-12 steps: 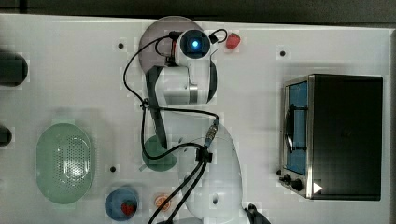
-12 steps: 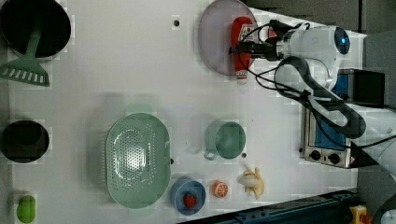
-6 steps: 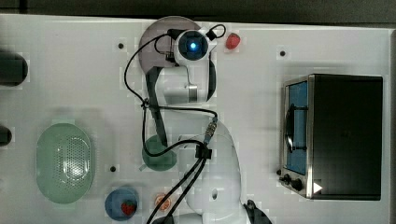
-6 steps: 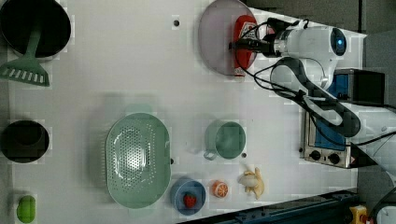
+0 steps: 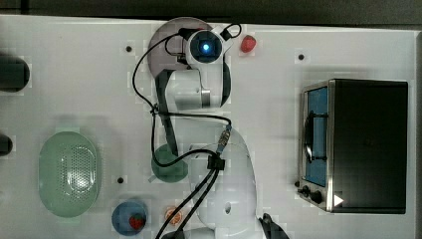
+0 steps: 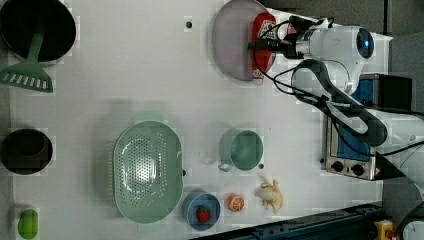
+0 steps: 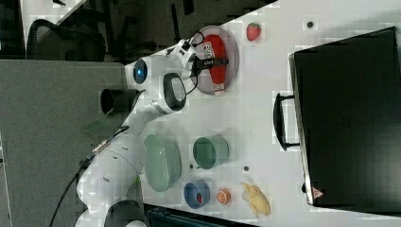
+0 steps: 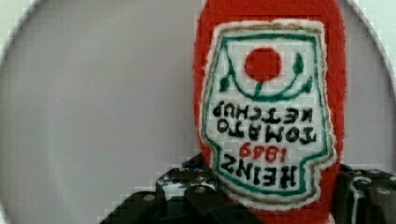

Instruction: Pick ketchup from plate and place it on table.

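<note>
The ketchup (image 6: 261, 30) is a red bottle with a white Heinz label, lying on the pale mauve plate (image 6: 231, 45) at the far edge of the white table (image 6: 125, 75). My gripper (image 6: 260, 46) reaches in from the left view's right and is shut across the bottle's body. In the wrist view the label (image 8: 268, 116) sits close up, with a black finger (image 8: 191, 186) pressed on one side and the other (image 8: 366, 189) on the opposite side. The right view shows the dark fingers (image 7: 222, 61) across the ketchup (image 7: 217, 49) on the plate (image 7: 231, 45).
A strawberry (image 5: 248, 44) lies beside the plate. A black toaster oven (image 5: 358, 144) stands at the top view's right. Near the arm's base are a teal cup (image 6: 242, 149), green colander (image 6: 146, 170), blue dish (image 6: 201, 211), orange half (image 6: 235, 202) and banana (image 6: 271, 195).
The fingers are still closed on the ketchup's sides. The arm has barely shifted over the plate, and the bottle still lies on it.
</note>
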Controlling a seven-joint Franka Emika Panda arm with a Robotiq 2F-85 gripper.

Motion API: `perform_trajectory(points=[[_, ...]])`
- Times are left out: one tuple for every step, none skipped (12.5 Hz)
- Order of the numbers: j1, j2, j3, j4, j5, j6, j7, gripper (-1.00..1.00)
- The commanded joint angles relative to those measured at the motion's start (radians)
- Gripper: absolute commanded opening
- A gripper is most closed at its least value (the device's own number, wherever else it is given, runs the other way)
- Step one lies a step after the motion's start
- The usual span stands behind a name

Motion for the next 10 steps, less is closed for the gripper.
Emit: perform_trajectory(points=[[0.001,-0.080,0.014,0.081,0.013,-0.039,0.039,0.24],[-0.004,-0.109,0.014,0.097,0.014,-0.099,0.056,0.24],[-0.008,-0.141,0.014,0.109,0.019,-0.170,0.061,0.24],[-0.013,-0.177,0.013,0.113,0.037,-0.245,0.061,0.24],[-0.019,-0.215,0.013,0.112,0.067,-0.314,0.061,0.24],[-0.027,-0.256,0.012,0.111,0.097,-0.381,0.061,0.24],[-0.036,-0.298,0.009,0.110,0.115,-0.449,0.061,0.24],[-0.046,-0.337,0.007,0.106,0.117,-0.521,0.061,0.24],[-0.057,-0.377,0.003,0.095,0.117,-0.589,0.061,0.24],[-0.066,-0.413,-0.004,0.078,0.117,-0.646,0.061,0.24]])
